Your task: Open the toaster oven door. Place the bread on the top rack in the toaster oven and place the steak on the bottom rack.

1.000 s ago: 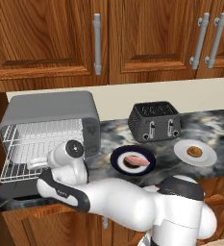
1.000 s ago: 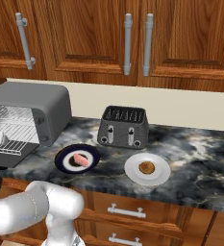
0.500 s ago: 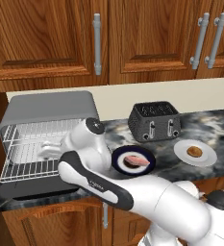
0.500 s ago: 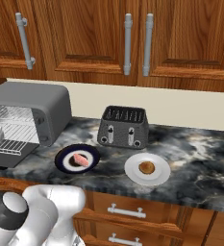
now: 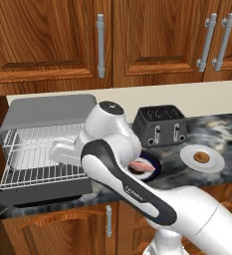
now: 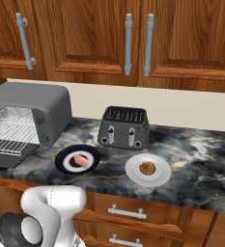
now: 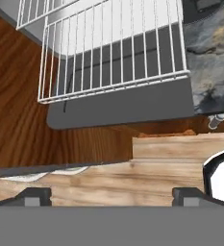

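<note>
End effector (image 7: 111,194) has its tips spread wide with nothing between them, looking down past the bench edge. Right under it is the toaster oven door (image 7: 120,108), flopped open flat, with the bottom rack (image 7: 113,53) slid out just beyond.

Off to its side on the bench (image 6: 191,159) sits the steak (image 6: 81,160) on a dark plate (image 6: 65,157). I'd guess it's soft, floppy and slick, so pinch across the short width. Farther off on a white plate (image 6: 161,174), the bread (image 6: 147,168) looks light and squishy; grab gently across the middle.
</note>
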